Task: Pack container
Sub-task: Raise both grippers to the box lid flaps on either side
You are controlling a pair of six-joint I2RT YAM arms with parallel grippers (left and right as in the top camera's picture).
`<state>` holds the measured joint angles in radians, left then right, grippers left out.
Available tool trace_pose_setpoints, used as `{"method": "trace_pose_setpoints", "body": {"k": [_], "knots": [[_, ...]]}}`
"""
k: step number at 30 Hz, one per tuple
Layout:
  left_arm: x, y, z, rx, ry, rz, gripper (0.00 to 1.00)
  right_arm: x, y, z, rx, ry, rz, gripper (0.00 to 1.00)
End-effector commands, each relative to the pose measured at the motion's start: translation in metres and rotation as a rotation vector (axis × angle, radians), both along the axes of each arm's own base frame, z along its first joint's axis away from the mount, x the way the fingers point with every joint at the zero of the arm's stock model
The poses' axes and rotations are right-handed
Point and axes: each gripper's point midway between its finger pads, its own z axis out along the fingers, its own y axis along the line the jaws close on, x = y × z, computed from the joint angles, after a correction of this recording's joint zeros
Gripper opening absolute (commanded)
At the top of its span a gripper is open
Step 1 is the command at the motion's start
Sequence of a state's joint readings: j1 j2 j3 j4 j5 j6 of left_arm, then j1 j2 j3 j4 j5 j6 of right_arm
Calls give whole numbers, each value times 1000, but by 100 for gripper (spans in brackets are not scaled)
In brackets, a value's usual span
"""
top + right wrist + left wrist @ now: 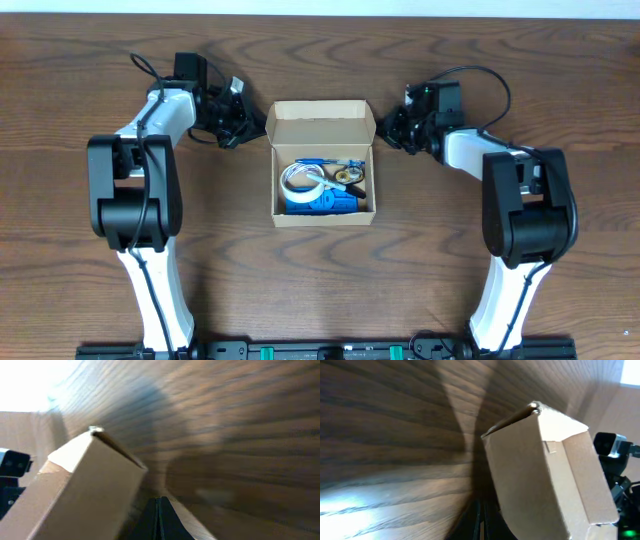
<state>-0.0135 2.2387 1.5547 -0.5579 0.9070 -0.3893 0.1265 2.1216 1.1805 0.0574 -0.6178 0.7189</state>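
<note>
Cardboard container (322,121), open-topped: we judged it light, thin-walled, crushable; grip the flap edges. Left pincer (237,118) and right pincer (393,127) were closed, holding nothing.

container (322,165) mid-table (320,270), lid open at back, left tool (243,122) and right tool (392,127) flanking its rear corners

A tan cardboard container (322,163) sits at the centre of the dark wooden table (320,280), its flap lid (320,122) open toward the top of the frame. Inside lie a white roll of tape (301,180), a blue object (325,203), a blue pen (312,162) and some small brass-coloured pieces (350,173) — too small to identify. The left gripper (243,119) sits just beside the lid's left corner, the right gripper (392,128) just beside its right corner — both with fingers together.
</note>
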Motion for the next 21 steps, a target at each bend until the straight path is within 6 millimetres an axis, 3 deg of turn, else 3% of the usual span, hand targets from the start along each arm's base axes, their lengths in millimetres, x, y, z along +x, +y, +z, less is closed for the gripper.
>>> {"method": "trace_pose_setpoints", "body": {"k": [1,8,12,21], "knots": [[4,-7,6,-72,9,5,6,-4,13,1,60,17,16,1],[5,-16,18,-148,-19,-26,6,2,23,18,119,-49,58,2],[8,-21,33,-196,-76,-67,6,9,29,37,174,-137,105,2],[18,-20,90,-181,-276,-122,6,20,30,74,260,-239,182,1]]}}
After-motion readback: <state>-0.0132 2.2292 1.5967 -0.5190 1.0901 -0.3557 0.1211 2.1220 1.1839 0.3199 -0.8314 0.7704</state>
